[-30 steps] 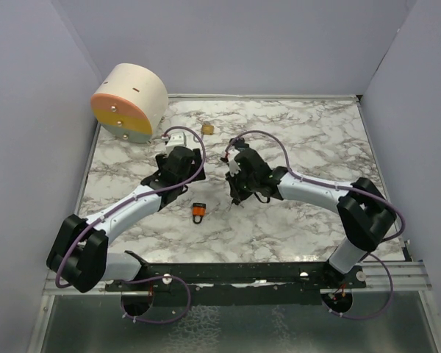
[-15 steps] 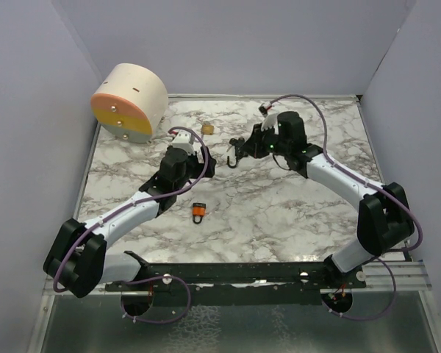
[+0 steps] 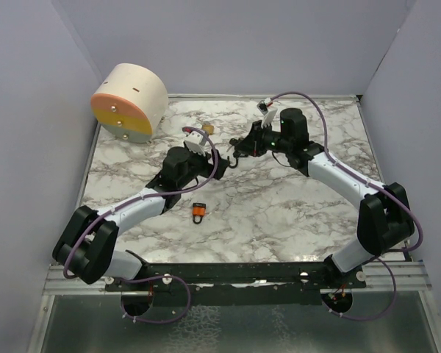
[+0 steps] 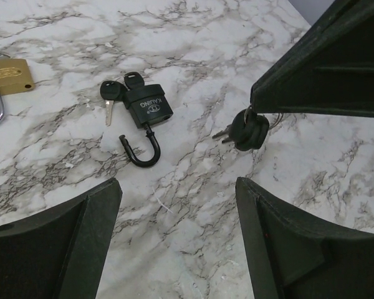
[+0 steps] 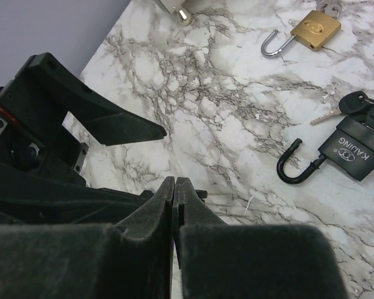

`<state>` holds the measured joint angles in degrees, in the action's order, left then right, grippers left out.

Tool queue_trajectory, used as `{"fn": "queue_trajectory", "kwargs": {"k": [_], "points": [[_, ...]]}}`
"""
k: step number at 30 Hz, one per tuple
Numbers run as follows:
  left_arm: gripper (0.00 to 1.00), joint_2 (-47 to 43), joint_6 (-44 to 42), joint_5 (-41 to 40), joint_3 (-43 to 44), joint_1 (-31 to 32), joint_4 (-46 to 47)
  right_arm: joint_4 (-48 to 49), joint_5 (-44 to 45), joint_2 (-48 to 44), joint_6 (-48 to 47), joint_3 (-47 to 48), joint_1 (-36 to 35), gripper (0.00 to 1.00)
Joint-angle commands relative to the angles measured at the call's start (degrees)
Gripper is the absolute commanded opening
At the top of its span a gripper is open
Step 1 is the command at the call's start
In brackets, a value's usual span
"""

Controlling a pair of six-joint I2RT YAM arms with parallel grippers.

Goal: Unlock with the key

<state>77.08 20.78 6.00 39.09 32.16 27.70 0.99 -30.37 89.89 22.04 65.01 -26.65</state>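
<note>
A black padlock lies on the marble with its shackle swung open and a pair of black-headed keys at its body; it also shows in the right wrist view. My right gripper is shut on a bunch of black-headed keys, which hangs well above the table to the right of that padlock. My left gripper stands open over bare marble, facing the padlock and the held keys, with nothing between its fingers. A small orange padlock lies nearer the arm bases.
A brass padlock with an open shackle lies at the back, left of the black one, also seen in the top view. A cream and orange drum stands in the back left corner. Grey walls enclose the table.
My right arm has swung from the table's middle to the back, carrying the keys. My left gripper has reached further right toward it, and its jaws have narrowed a little.
</note>
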Motion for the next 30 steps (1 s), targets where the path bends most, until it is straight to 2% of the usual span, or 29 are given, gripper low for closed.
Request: {"fn": "queue_trajectory", "kwargs": {"k": [1,8,22,30], "points": [[0.74,2.4,-3.3,8.7,0.8,-0.2,6.4,0.8,-2.7,-1.8,0.0,1.7,-0.2,0.01],[0.72,3.5,-4.9,8.5,-1.0,-0.1,11.1,1.5,-4.9,-2.4,0.7,1.8,0.2,0.01],[0.66,4.5,-10.2,2.6,-5.7,-0.2,20.6,3.7,-8.7,-2.5,3.1,1.8,1.0,0.01],[0.62,6.2,-11.0,4.5,-5.9,-0.2,24.4,3.8,-9.5,-3.3,3.6,1.8,1.2,0.01]]}}
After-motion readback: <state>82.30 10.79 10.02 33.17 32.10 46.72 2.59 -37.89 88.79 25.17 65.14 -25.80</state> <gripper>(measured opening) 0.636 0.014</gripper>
